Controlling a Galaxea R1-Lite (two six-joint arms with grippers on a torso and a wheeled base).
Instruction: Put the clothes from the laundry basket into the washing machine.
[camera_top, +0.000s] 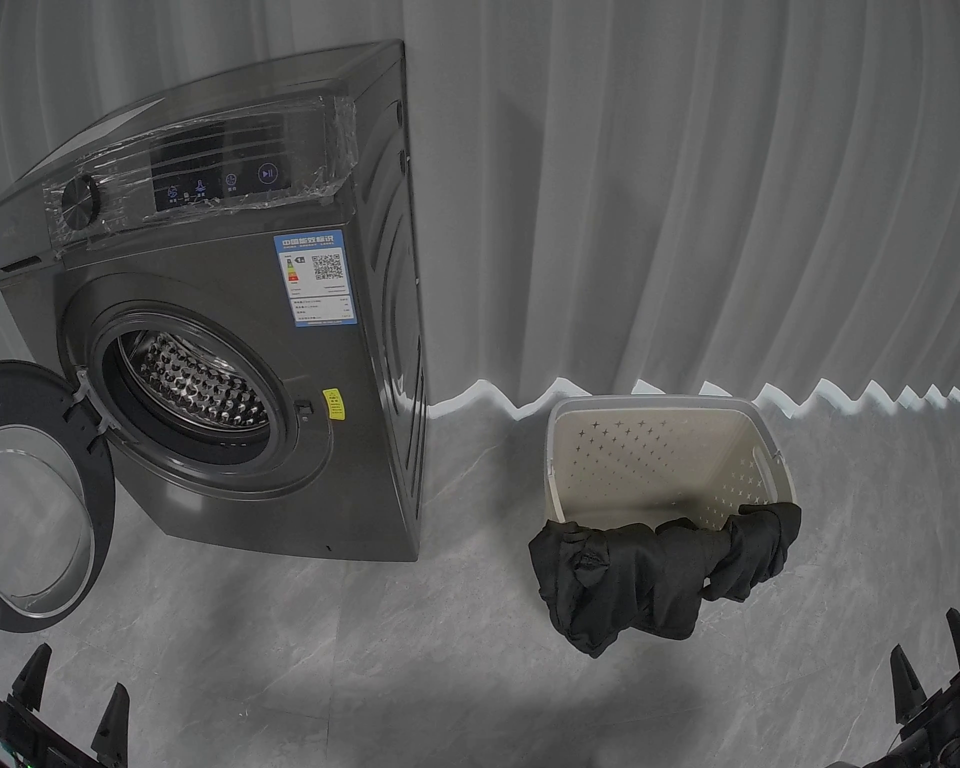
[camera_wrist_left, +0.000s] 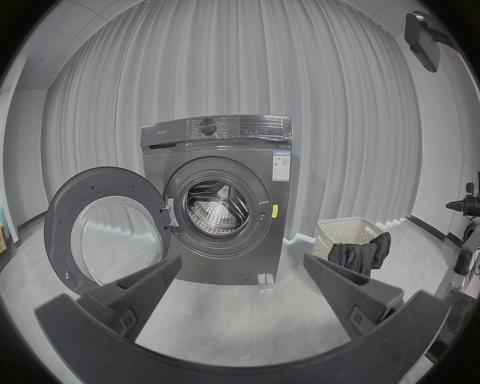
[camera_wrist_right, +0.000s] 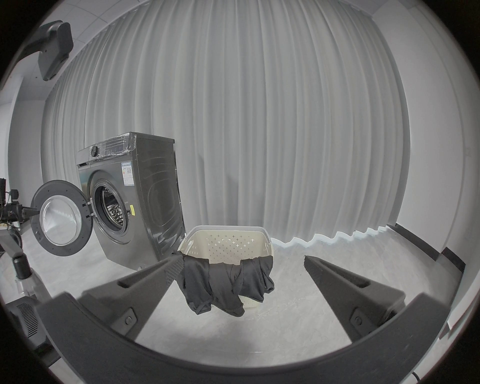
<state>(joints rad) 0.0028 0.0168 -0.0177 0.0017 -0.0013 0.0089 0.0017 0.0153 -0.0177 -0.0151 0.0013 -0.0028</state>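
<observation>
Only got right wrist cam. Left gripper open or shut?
Observer: Open. The left gripper holds nothing.
Operator: Drum loaded yet?
Observer: The left wrist view looks straight into the drum: bare metal, no clothes visible.
Operator: Anything else in the basket?
Observer: From the head view, the basket has bare inner walls; there is just the garment over its near rim.

A dark garment (camera_top: 640, 580) hung over the near rim of the cream basket (camera_top: 650, 403). The grey washing machine (camera_top: 230, 250) stood beside it, with its round door (camera_top: 45, 505) wide open.
</observation>
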